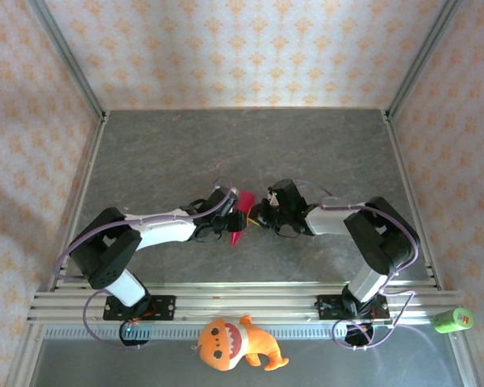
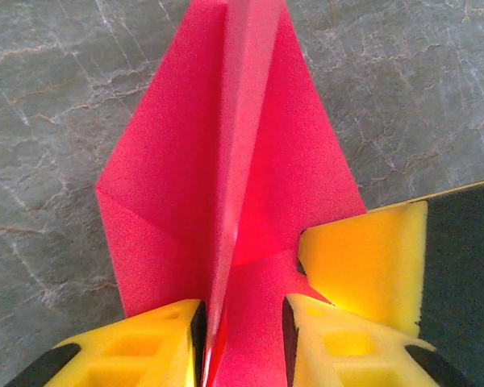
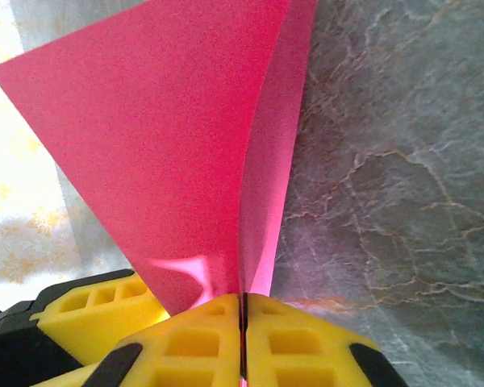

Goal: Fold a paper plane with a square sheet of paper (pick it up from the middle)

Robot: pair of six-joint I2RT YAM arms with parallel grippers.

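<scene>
- Paper plane (image 2: 177, 185): magenta-pink, pointed kite outline with a raised centre crease and a wing spread to either side; sits over the middle of the table, between the two grippers; tip points toward the arm bases in the top view; whether it touches the table cannot be told
- Right gripper (image 3: 244, 322): yellow jaws pressed together, pinching the plane's outer edge in their seam
- Left gripper (image 2: 242, 326): yellow jaws spread, one on either side of the centre crease; gap visible beside the fold
- Table (image 1: 306, 145): grey marbled top; patterned walls on three sides
- Orange plush toy (image 1: 234, 343): beyond the near rail, between the arm bases; well apart from the plane
- Green cylinder (image 1: 453, 320): lying at the rail's right end
</scene>
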